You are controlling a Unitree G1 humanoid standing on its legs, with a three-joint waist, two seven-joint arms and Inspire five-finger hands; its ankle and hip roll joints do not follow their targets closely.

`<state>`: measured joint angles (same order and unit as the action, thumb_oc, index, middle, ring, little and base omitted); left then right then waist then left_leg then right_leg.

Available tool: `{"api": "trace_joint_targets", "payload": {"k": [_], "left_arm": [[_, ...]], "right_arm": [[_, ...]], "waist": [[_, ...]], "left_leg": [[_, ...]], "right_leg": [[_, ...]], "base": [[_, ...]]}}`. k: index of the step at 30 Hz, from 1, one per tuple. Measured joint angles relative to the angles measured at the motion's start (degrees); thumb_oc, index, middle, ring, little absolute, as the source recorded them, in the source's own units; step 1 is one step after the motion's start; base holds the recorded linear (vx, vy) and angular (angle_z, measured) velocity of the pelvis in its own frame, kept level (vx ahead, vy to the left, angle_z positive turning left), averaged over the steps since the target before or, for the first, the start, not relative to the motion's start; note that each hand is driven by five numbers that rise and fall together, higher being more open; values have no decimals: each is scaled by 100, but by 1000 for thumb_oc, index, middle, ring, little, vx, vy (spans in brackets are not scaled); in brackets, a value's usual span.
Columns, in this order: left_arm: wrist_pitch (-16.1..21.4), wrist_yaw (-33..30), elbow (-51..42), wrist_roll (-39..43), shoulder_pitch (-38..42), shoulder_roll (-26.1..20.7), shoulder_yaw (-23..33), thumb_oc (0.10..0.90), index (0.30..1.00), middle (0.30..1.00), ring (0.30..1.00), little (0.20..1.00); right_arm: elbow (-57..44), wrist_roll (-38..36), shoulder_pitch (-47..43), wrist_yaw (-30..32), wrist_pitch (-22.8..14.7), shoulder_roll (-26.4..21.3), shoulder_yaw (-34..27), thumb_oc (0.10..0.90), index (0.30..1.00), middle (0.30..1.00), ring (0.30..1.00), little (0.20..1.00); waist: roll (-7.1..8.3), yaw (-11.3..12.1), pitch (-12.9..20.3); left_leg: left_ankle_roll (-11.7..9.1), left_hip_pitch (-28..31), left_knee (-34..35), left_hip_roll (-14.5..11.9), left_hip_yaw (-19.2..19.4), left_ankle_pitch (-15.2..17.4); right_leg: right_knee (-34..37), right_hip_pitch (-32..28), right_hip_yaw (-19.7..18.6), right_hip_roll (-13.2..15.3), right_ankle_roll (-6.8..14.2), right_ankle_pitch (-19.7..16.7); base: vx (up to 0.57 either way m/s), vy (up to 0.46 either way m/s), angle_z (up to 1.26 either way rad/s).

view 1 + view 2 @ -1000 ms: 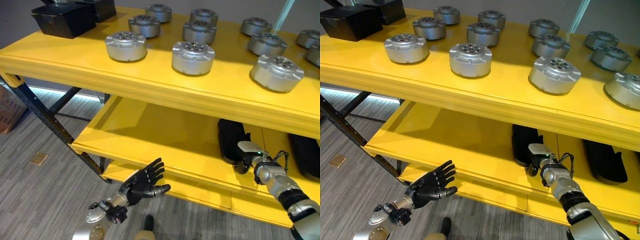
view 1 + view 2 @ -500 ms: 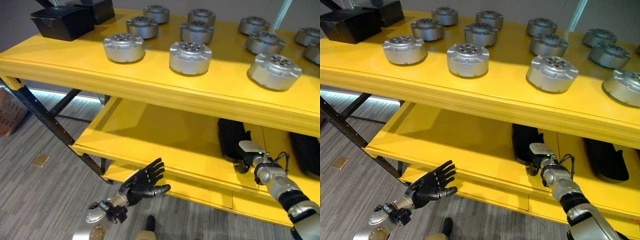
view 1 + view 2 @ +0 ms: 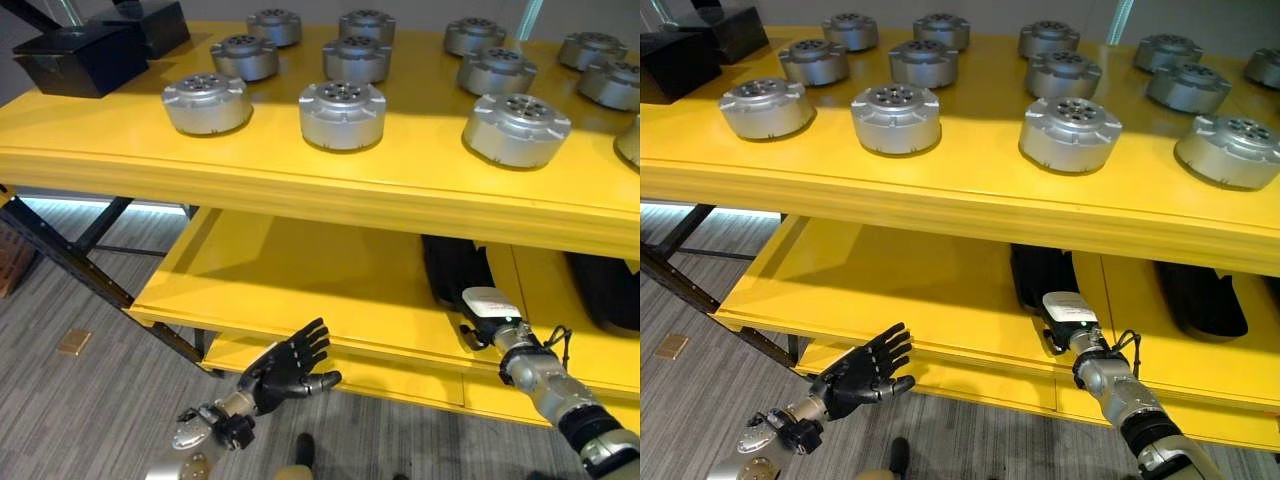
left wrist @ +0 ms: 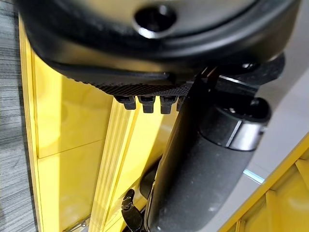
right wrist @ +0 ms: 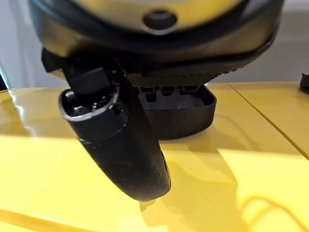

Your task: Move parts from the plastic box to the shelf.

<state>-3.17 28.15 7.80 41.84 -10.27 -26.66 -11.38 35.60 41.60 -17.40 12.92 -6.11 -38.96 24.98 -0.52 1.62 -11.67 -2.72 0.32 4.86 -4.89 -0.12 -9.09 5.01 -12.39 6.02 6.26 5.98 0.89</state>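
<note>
Parts [image 3: 342,112] in rows on top of yellow shelf [image 3: 300,170], left hand [image 3: 285,365] spread w/ fingers apart below, right hand [image 3: 487,312] at black tray [image 3: 452,268] on lower level, can't tell its fingers.

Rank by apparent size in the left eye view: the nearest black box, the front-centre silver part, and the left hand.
1. Black box, largest.
2. Silver part and left hand look close; the hand is nearer the camera, so I won't rank them.

Lighting: bright, from overhead. Glare on top shelf [image 3: 420,170]; lower shelf [image 3: 300,270] shadowed beneath it. Wrist views: near hands mostly sharp.
</note>
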Motion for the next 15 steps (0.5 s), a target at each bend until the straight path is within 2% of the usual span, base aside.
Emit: {"api": "trace_joint_targets", "payload": {"k": [15], "left_arm": [[86,0,0,2,-13,0,-17,900,1000,1000,1000,1000]], "right_arm": [[-170,-144,173,45,-17,8,-1,900,1000,1000,1000,1000]], "waist": [[-42,-7,-3]], "left_leg": [[-3,0,0,0,8,9]], "right_leg": [[0,8,-11,2,1,1]], "base": [[0,0,0]]}}
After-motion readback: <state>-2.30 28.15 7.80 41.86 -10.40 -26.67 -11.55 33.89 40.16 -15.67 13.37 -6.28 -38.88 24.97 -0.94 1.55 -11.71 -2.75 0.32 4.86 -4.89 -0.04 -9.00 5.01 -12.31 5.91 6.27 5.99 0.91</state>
